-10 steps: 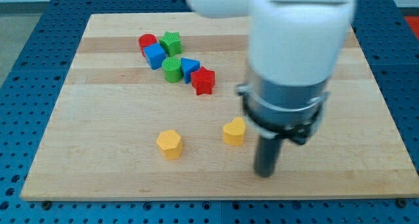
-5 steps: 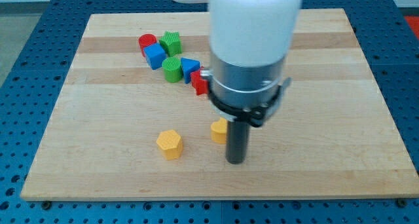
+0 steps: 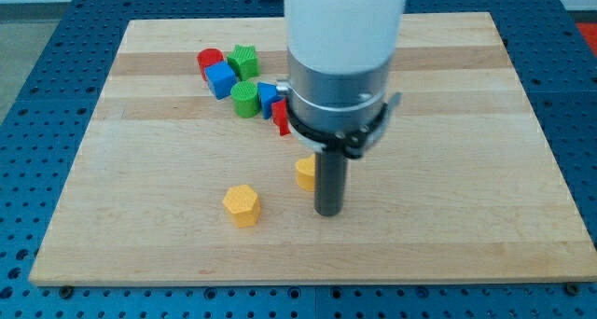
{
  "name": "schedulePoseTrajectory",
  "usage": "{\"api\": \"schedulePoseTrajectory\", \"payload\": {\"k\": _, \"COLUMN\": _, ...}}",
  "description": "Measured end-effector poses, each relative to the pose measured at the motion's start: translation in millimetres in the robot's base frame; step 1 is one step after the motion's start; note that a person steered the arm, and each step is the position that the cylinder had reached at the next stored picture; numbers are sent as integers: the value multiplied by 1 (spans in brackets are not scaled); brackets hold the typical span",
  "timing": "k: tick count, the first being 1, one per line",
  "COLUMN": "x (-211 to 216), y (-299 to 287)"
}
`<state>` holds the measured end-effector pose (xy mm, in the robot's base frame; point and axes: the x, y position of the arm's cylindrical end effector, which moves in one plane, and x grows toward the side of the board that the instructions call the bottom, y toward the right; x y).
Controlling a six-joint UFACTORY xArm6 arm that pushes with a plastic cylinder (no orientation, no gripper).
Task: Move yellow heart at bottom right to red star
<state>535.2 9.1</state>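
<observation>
Touching my tip point(image 3: 327, 212), the yellow heart point(image 3: 305, 173) sits left.

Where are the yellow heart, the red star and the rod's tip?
yellow heart point(image 3: 305, 173), camera view: its visible left part beside the rod.
red star point(image 3: 280, 117), camera view: visible left edge.
my tip point(image 3: 327, 212), camera view: rod's very end.

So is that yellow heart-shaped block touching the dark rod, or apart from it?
Cannot tell for sure: the yellow heart sits right against my tip on the view's left, partly hidden behind the rod.
</observation>
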Motion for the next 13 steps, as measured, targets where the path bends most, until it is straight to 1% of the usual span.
{"api": "schedulePoseTrajectory", "payload": {"k": 1, "x": -32, "y": -20}}
{"api": "schedulePoseTrajectory", "payload": {"k": 2, "x": -45, "y": -26}}
{"api": "schedulePoseTrajectory", "payload": {"k": 3, "x": -39, "y": -27}}
{"api": "schedulePoseTrajectory", "payload": {"k": 4, "x": -11, "y": -6}}
{"api": "schedulePoseTrajectory", "payload": {"k": 5, "x": -19, "y": 20}}
{"api": "schedulePoseTrajectory", "payload": {"k": 6, "x": -39, "y": 19}}
{"api": "schedulePoseTrajectory", "payload": {"k": 8, "x": -44, "y": -7}}
{"api": "schedulePoseTrajectory", "payload": {"k": 9, "x": -37, "y": -7}}
{"api": "schedulePoseTrajectory", "payload": {"k": 10, "x": -33, "y": -31}}
{"api": "schedulePoseTrajectory", "payload": {"k": 11, "x": -50, "y": -48}}
{"api": "schedulePoseTrajectory", "payload": {"k": 12, "x": -73, "y": -50}}
{"api": "schedulePoseTrajectory", "payload": {"k": 13, "x": -78, "y": -50}}
